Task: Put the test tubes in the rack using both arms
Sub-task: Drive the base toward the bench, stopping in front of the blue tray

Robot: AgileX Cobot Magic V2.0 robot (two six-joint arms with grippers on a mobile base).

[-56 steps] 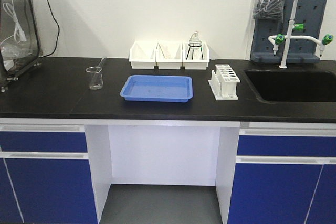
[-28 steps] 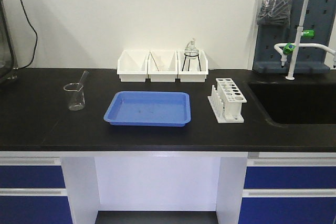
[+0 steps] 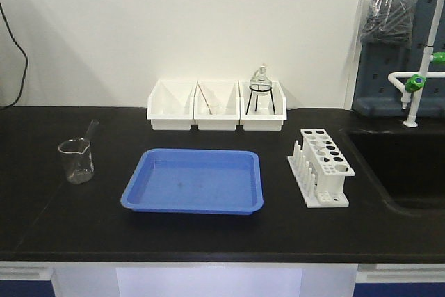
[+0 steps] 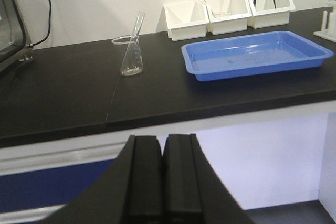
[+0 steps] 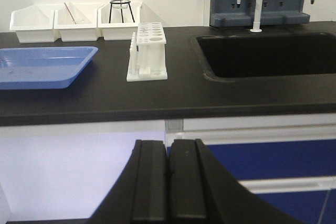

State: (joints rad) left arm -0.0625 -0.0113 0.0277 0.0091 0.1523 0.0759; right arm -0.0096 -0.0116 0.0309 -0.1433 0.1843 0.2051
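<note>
One clear test tube leans in a squat glass beaker at the left of the black bench. The white rack stands right of the blue tray, and its holes look empty. Neither gripper shows in the front view. In the left wrist view my left gripper is shut on nothing, below and in front of the bench edge, with the test tube and beaker far ahead. My right gripper is likewise shut and empty, low before the bench, facing the rack.
Three white bins line the back wall; the middle one holds a thin rod, the right one a flask on a tripod. A sink with a faucet lies right of the rack. Blue cabinet fronts sit under the bench.
The front view has drawn closer to the bench and shifted: beaker, tray and rack look larger and lower in frame. Nothing on the bench has moved.
</note>
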